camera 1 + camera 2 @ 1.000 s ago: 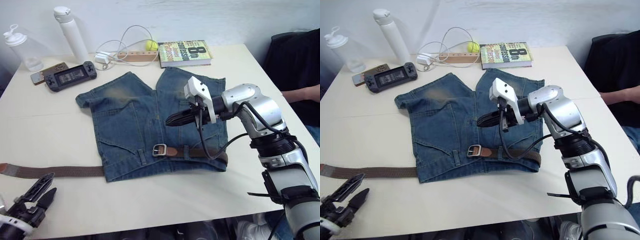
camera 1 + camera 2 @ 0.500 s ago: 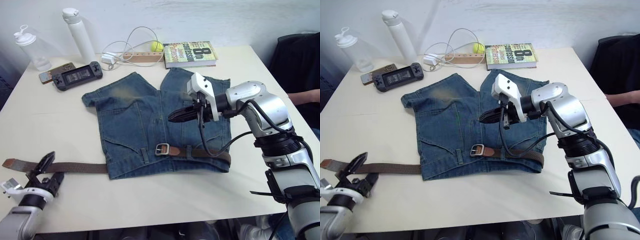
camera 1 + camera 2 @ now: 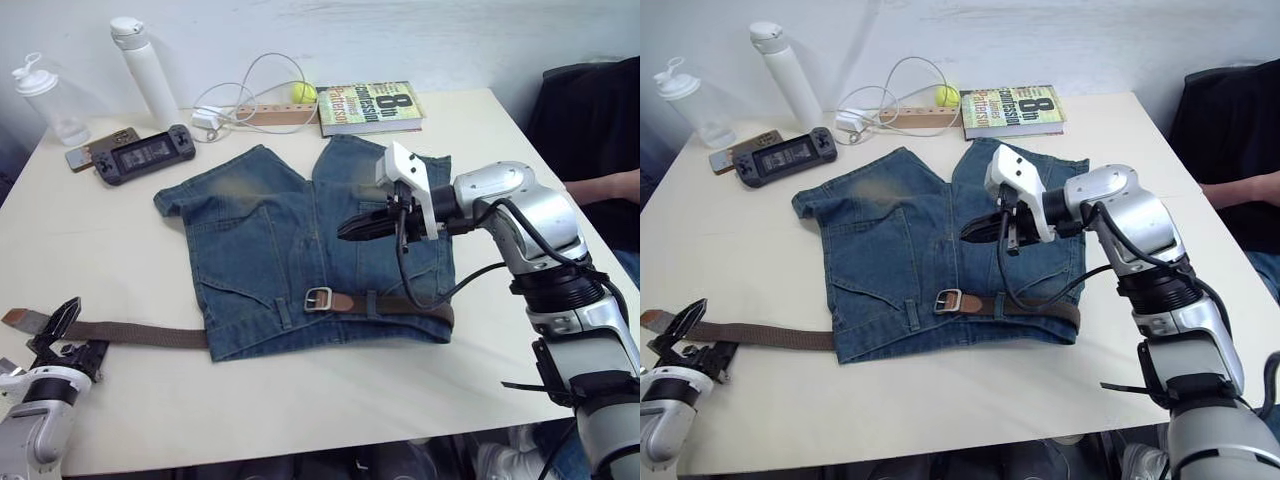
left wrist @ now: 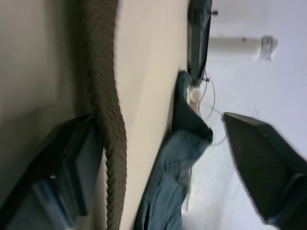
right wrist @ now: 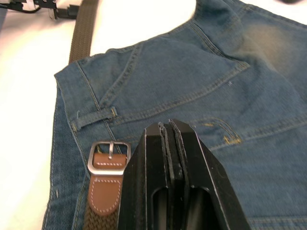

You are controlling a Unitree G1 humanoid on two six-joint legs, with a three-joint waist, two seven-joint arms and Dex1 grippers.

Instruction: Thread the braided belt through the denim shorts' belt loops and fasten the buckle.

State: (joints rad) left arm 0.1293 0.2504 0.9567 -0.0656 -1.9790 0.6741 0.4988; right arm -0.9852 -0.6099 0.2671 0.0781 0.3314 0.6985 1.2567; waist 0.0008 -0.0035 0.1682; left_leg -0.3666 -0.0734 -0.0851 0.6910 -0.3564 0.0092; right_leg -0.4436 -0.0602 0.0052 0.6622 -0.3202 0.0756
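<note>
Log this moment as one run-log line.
left pincer: open, straddling braided belt tail | right pincer: shut, above denim shorts | buckle: unfastened

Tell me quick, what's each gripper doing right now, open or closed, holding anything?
Left gripper: open, fingers straddling the braided belt, not clamped.
Right gripper: shut, empty, above the denim shorts.

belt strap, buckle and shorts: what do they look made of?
The dark-brown braided belt looks like woven fabric or cord, matte, with a visible plaited texture; its tan tab by the buckle looks like stitched leather. The small silver rectangular buckle looks like brushed metal with a dull sheen. The blue shorts look like cotton denim, with yellow seam stitching and faded patches.
</note>
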